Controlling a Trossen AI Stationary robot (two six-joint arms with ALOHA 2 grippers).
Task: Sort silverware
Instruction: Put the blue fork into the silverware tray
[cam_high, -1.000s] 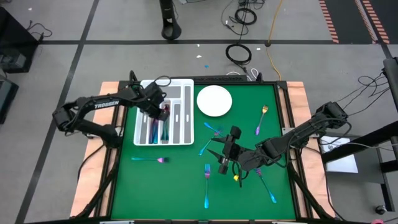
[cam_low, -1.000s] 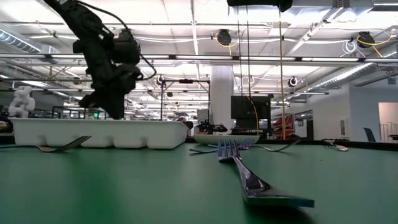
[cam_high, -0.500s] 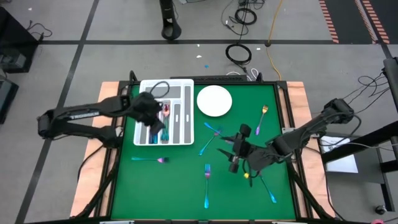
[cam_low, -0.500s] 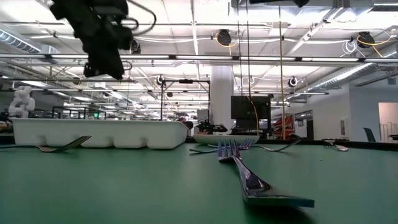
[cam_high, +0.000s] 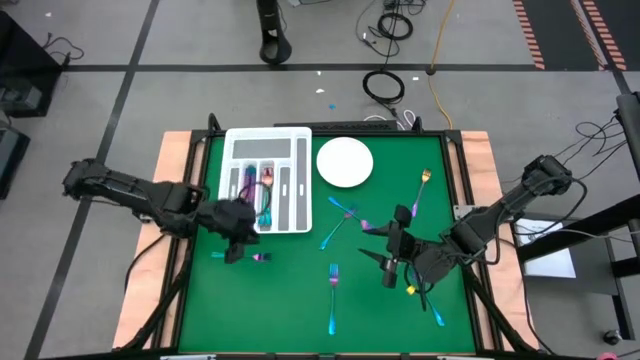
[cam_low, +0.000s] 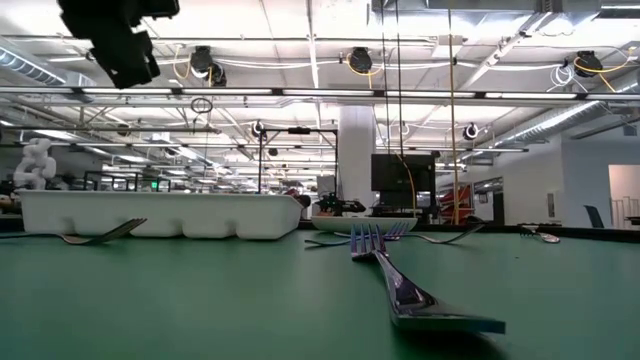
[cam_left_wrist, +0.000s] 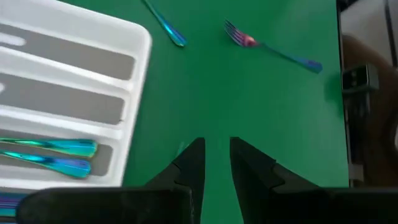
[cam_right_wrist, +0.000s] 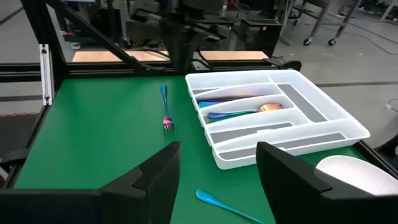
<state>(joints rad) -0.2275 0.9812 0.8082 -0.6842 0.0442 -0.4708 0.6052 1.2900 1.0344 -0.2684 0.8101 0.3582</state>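
Green table (cam_high: 300, 300): work surface.
Tray (cam_high: 296, 225): white, some silverware inside.
Left gripper (cam_high: 236, 243): fingers narrowly parted, empty, beside tray corner.
Fork (cam_high: 240, 256): just beside left gripper.
Right gripper (cam_high: 391, 272): spread, empty, well apart from tray.

The silverware (cam_high: 333, 278) is thin, iridescent blue-purple-pink — forks and spoons lying flat. One fork (cam_high: 246, 256) lies just beside the left hand (cam_high: 233, 250); several pieces lie in tray slots just beyond it. Others lie scattered around the right hand (cam_high: 389, 273), one gold-tipped fork (cam_high: 421, 190) farther off.
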